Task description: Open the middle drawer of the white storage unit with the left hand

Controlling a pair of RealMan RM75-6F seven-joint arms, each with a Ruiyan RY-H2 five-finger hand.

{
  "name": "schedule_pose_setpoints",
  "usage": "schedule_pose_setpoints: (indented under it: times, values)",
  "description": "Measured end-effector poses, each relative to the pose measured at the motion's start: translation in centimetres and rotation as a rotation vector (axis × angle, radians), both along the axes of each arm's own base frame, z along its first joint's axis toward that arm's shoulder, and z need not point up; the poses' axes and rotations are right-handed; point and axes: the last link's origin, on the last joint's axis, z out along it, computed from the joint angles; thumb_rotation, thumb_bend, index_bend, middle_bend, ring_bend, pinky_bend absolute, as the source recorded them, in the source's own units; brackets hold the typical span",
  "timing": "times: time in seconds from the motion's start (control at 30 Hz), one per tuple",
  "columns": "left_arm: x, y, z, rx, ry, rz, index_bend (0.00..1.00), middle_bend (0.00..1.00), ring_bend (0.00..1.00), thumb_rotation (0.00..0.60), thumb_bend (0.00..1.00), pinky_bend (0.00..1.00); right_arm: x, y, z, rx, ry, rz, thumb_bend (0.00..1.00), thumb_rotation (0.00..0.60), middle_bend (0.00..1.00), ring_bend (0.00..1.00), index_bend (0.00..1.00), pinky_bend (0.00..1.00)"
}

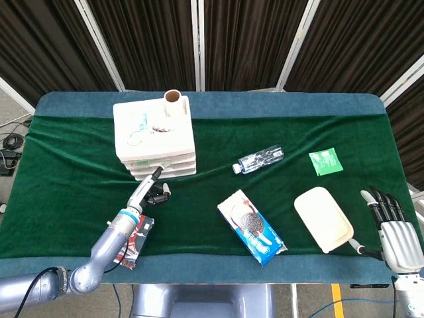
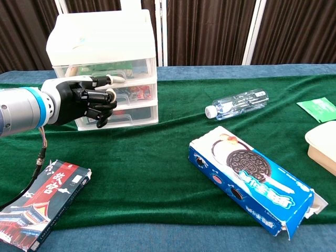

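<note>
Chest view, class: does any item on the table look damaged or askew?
Yes. The blue cookie box lies flat with its near right end torn open, flaps ragged. The water bottle lies on its side rather than upright. Nothing looks spilled.

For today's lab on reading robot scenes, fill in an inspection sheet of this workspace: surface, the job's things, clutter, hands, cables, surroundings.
Surface: table under a green cloth with blue edges.
Job's things: white storage unit at the rear left, three clear drawers; middle drawer looks not pulled out.
Clutter: cookie box, water bottle lying down, green packet, cream container, red book, cardboard tube on the unit.
Hands: left hand at the drawer fronts, fingers curled; grip not clear. Right hand off the right edge, holding nothing.
Cables: thin cable below the left arm.
Surroundings: dark curtains behind.
</note>
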Motion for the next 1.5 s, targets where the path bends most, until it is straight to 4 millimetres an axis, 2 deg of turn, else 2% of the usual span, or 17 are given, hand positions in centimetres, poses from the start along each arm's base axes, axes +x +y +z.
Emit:
schedule_pose_setpoints:
  times: [0.7, 1.5]
  values:
    - [0.1, -0.7, 0.0, -0.014, 0.004, -0.028, 0.06, 0.90, 0.75, 0.600, 0.89, 0.72, 0.0, 0.0, 0.0, -0.001, 0.001, 0.000, 0.02, 0.600, 0.00, 0.00, 0.04, 0.00]
    - [0.0, -2.6, 0.0, -0.033, -0.005, -0.083, 0.07, 0.90, 0.75, 0.600, 0.88, 0.72, 0.0, 0.0, -0.1, -0.001, 0.005, -0.001, 0.02, 0.600, 0.00, 0.00, 0.04, 0.00]
